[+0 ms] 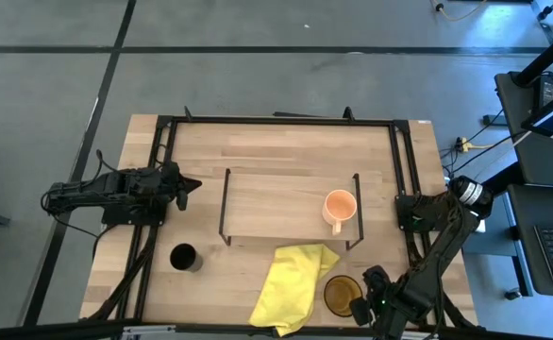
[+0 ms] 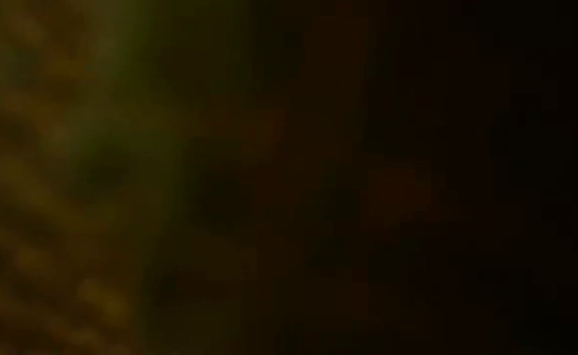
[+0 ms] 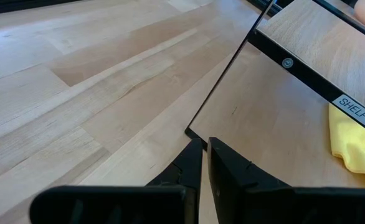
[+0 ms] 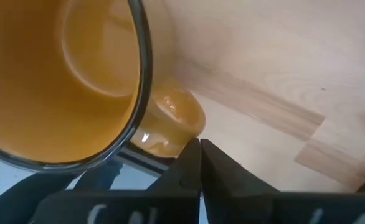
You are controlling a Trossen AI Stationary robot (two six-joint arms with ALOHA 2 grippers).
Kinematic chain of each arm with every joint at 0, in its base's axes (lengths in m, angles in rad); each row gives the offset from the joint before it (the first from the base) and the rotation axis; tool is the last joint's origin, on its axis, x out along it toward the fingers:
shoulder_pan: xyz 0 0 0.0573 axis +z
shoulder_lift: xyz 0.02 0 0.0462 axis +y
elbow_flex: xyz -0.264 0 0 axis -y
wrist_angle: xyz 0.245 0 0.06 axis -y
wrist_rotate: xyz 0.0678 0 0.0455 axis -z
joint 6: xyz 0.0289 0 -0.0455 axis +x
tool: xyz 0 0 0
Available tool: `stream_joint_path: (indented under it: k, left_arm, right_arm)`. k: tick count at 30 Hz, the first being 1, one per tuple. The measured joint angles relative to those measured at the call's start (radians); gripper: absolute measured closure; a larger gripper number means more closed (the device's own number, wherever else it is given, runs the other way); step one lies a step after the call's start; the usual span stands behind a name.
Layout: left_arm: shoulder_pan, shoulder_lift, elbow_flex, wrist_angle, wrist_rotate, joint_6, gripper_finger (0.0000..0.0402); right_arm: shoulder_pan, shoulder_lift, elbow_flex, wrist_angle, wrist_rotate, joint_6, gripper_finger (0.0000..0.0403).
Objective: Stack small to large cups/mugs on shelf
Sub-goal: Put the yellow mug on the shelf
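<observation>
An amber translucent mug (image 1: 342, 293) stands upright on the tabletop near its front edge, right of a yellow cloth (image 1: 293, 283). My right gripper (image 1: 360, 308) is just right of it, shut. In the right wrist view its tips (image 4: 199, 149) are at the mug's handle (image 4: 173, 121). A peach-orange mug (image 1: 339, 208) stands upright on the right part of the shelf (image 1: 276, 203). A small black cup (image 1: 184, 257) stands on the tabletop at the front left. My left gripper (image 1: 188, 186) is shut and empty, left of the shelf. The low view is dark and shows nothing. My right gripper's shut fingertips (image 4: 194, 155) reach down from above, right up to the outer curve of the amber mug's handle (image 4: 181, 127). I cannot tell whether they touch it. The mug stands upright on the table.
The yellow cloth lies crumpled from the shelf's front edge to the table's front edge, next to the amber mug. The shelf's thin black end frames (image 1: 226, 203) stand upright at both ends. Black rails (image 1: 401, 161) run along the tabletop's sides. The left wrist view shows the shelf's frame (image 3: 294, 65).
</observation>
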Motion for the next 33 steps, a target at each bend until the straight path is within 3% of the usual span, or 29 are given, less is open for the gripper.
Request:
stream_joint_path:
  k: [13, 33]
  left_arm:
    - [0.0, 0.0, 0.0, 0.0, 0.0, 0.0, 0.0381]
    - [0.0, 0.0, 0.0, 0.0, 0.0, 0.0, 0.0381]
  right_arm:
    - [-0.001, 0.0, 0.0, -0.043, 0.042, 0.0, 0.0399]
    - [-0.001, 0.0, 0.0, 0.083, 0.043, -0.017, 0.0399]
